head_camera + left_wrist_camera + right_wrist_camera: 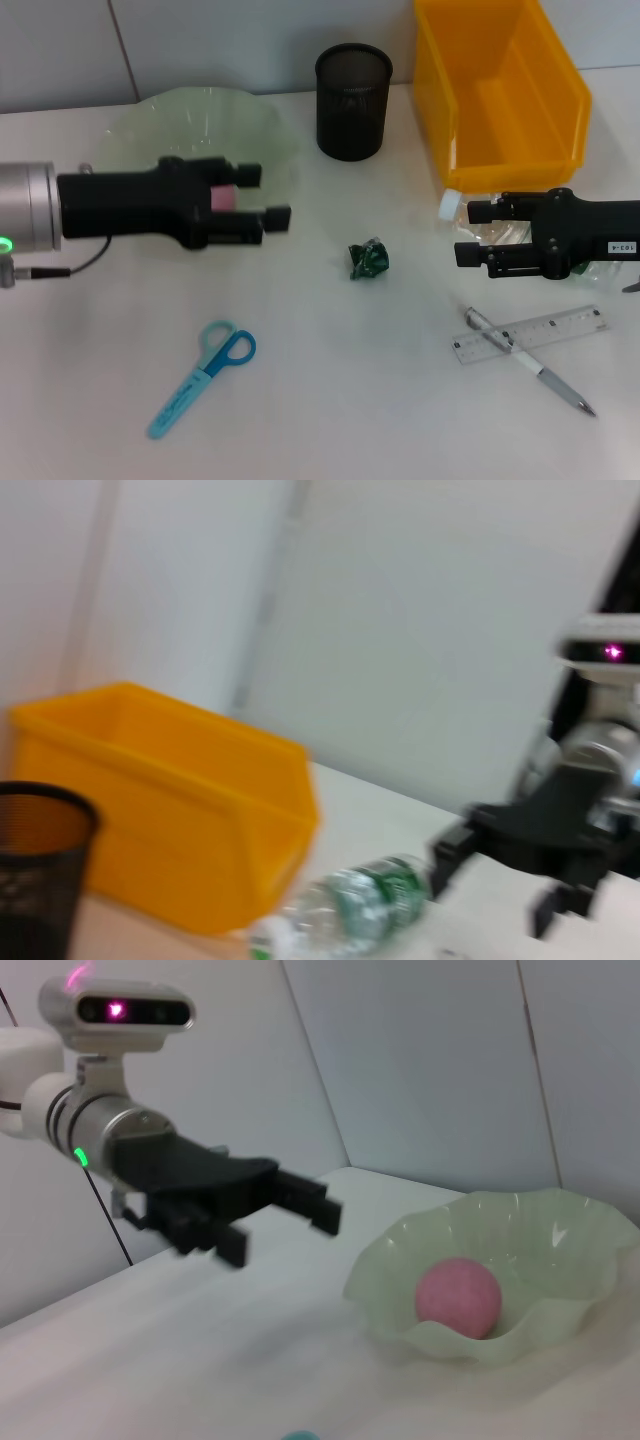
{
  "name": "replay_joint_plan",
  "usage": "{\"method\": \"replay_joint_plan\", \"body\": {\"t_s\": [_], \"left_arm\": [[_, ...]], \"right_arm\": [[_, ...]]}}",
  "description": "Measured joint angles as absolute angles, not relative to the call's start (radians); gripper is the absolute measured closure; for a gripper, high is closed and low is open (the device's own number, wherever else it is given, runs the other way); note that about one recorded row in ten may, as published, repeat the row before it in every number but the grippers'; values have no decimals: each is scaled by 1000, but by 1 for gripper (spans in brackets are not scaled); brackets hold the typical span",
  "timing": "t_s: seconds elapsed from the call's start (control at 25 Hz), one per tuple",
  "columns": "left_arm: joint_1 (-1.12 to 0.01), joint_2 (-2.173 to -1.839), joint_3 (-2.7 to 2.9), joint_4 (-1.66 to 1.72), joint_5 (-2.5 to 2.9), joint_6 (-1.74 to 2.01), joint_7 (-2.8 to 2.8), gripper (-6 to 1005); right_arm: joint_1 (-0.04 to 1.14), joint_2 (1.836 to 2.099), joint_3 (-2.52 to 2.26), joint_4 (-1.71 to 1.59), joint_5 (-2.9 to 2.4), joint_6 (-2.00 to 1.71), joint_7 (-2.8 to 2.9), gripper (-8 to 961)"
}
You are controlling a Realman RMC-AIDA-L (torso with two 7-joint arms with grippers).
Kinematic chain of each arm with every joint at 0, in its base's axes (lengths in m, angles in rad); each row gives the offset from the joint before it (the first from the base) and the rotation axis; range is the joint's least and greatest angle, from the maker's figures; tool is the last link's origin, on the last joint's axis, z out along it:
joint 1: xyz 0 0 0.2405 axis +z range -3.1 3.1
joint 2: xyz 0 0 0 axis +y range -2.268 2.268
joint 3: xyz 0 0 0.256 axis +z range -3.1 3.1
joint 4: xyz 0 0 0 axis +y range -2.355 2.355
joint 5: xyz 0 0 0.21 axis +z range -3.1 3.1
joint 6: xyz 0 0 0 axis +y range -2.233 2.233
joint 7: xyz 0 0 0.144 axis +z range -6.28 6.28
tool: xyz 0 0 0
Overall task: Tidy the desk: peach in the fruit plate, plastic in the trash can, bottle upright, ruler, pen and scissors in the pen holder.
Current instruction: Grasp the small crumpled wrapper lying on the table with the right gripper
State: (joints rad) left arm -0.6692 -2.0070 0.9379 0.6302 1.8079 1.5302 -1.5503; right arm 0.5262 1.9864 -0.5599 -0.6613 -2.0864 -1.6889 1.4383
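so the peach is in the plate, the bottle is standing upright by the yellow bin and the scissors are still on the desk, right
Not quite: the bottle is lying on its side by the yellow bin, as the left wrist view shows. The rest holds: the peach sits in the plate, and the scissors lie on the desk.

- Your left gripper (262,195) is hanging in front of the fruit plate (130,125), arm reaching in level from the side, fingers spread and holding nothing.
- Your right gripper (470,232) sits well away from the fruit plate, arm level too, fingers apart.
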Motion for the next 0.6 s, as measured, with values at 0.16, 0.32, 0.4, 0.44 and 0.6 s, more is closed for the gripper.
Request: {"method": "replay_joint_plan", "body": {"t_s": [0.16, 0.32, 0.4, 0.44, 0.6], "left_arm": [[-643, -2037, 950, 622, 1823, 1576, -1452, 188], [-624, -2059, 959, 621, 1841, 1559, -1395, 188], [-622, -2063, 962, 611, 1853, 1549, -1381, 188], [-622, -2063, 962, 605, 1856, 1546, -1374, 188], [-626, -2063, 962, 584, 1857, 1530, -1353, 188]], "right_arm": [[527, 1987, -560, -661, -2085, -1689, 1439, 195], [534, 1987, -560, -660, -2085, -1689, 1444, 195], [538, 1987, -560, -659, -2085, -1689, 1450, 195], [539, 1987, -560, -659, -2085, -1689, 1451, 195], [541, 1986, -560, -658, -2085, -1687, 1452, 195]]}}
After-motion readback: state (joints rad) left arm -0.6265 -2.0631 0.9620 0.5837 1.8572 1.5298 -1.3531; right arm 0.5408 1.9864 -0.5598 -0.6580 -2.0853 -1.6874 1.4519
